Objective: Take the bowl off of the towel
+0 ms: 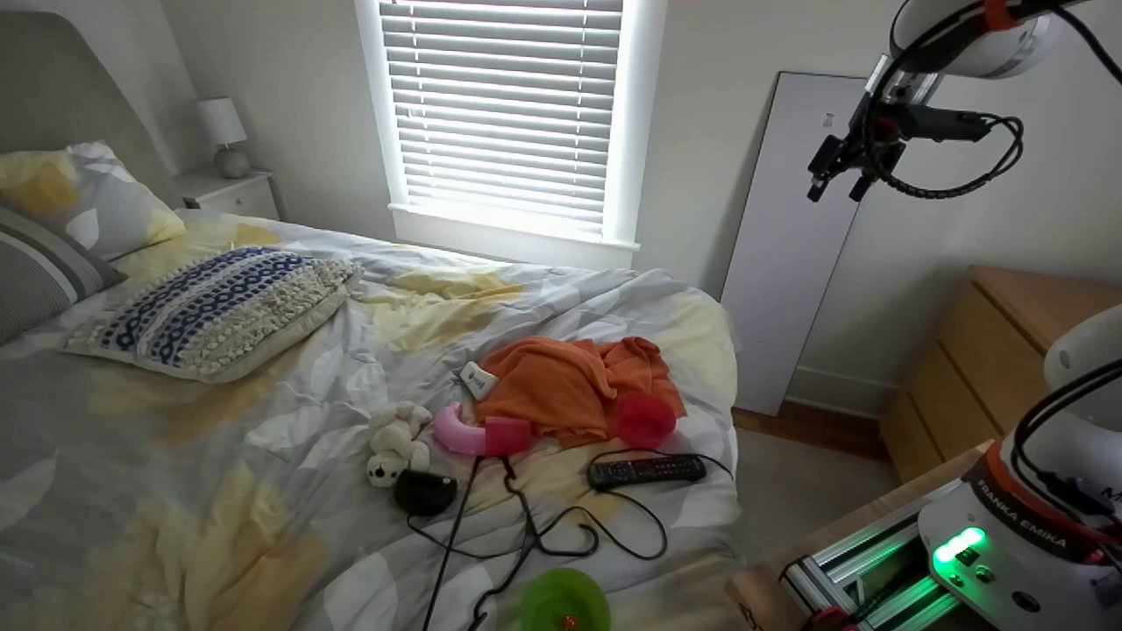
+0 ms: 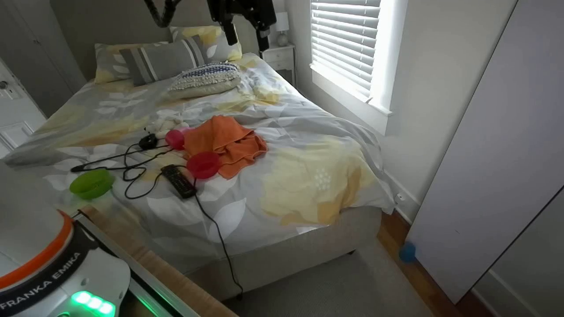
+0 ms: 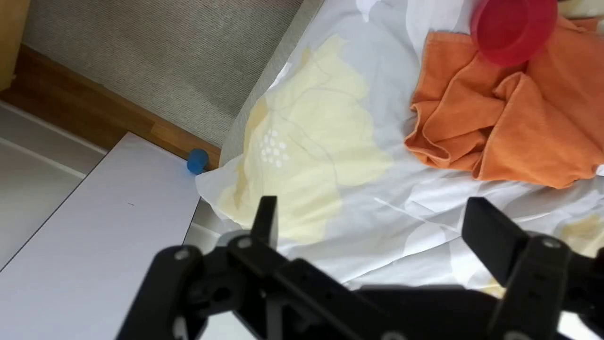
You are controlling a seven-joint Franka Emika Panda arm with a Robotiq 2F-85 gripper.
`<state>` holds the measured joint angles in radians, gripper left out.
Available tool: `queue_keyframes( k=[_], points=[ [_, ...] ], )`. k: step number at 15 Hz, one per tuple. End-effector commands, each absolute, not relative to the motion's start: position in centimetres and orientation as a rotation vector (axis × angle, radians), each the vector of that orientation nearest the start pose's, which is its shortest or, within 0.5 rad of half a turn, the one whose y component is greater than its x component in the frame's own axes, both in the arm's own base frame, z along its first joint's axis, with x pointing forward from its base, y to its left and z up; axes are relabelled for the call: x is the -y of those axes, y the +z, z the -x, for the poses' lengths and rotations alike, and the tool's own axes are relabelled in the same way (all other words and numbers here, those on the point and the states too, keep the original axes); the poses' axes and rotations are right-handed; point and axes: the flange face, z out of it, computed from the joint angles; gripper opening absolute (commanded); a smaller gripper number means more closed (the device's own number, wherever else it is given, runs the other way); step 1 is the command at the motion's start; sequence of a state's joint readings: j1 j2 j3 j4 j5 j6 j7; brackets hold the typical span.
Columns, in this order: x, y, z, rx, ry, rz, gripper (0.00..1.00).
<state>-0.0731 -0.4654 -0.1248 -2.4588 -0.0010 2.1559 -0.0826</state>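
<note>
Hanging high, my gripper with jaws spread wide, red bowl resting on the edge of orange towel, black remote near the bowl.

A bedroom in a home: a large bed with a floral cover, pillows and a headboard. A lamp stands on the nightstand beside it, a window has slatted blinds, and carpet lies near a wooden dresser.

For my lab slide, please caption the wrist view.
Empty, open gripper with a red bowl beyond, resting partly on a crumpled orange towel on a bed.
</note>
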Motion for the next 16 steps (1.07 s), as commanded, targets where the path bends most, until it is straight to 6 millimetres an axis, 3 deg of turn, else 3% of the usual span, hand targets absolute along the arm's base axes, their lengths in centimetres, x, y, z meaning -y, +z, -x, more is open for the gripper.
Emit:
queue_keyframes(
  k=[1, 2, 8, 13, 16],
  points=[
    [6.0, 47.6, -42.2, -0.088, -0.229, 3.098, 1.00],
    [4.9, 47.5, -42.5, -0.053, -0.222, 3.097, 1.00],
    [-6.9, 44.2, -44.0, 0.406, -0.140, 3.091, 1.00],
    [-12.9, 37.5, -44.5, 0.720, -0.031, 3.114, 1.00],
    [-14.9, 32.6, -45.2, 0.823, 0.023, 3.132, 1.00]
  ],
)
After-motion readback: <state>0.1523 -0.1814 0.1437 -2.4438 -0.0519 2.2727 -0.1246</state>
